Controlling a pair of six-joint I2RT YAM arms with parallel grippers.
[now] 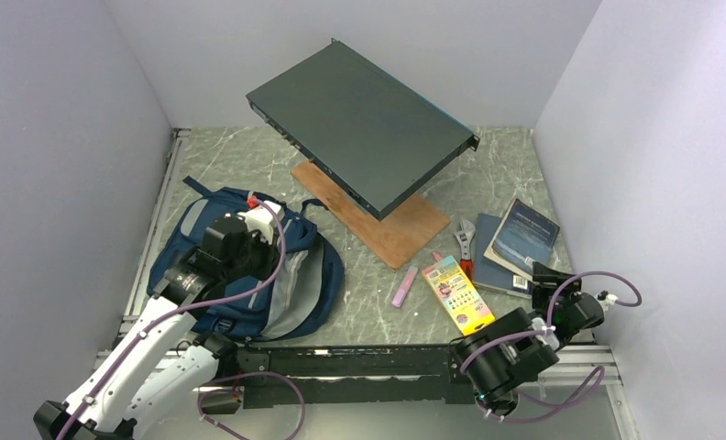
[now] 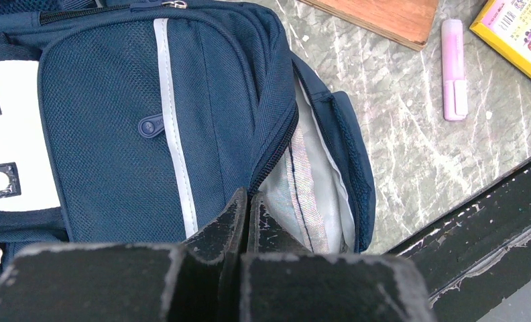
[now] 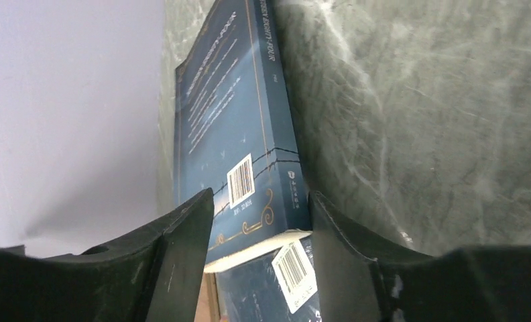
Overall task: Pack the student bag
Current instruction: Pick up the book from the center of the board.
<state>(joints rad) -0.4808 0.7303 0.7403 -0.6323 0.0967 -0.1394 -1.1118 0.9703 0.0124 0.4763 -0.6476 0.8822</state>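
The student bag, navy with light grey stripes, lies at the left of the table. Its main zip gapes and shows pale grey lining. My left gripper sits on top of it. In the left wrist view that gripper is shut, its fingertips pinching the bag's zip edge. At the right, two dark blue books are stacked, the top book over the lower book. My right gripper is at their near end. In the right wrist view this gripper stands open, its jaws either side of the top book's corner.
A pink highlighter, a yellow box and a red-handled wrench lie between bag and books. A dark flat device leans on a wooden board at the back. A black rail runs along the near edge. Walls close in on both sides.
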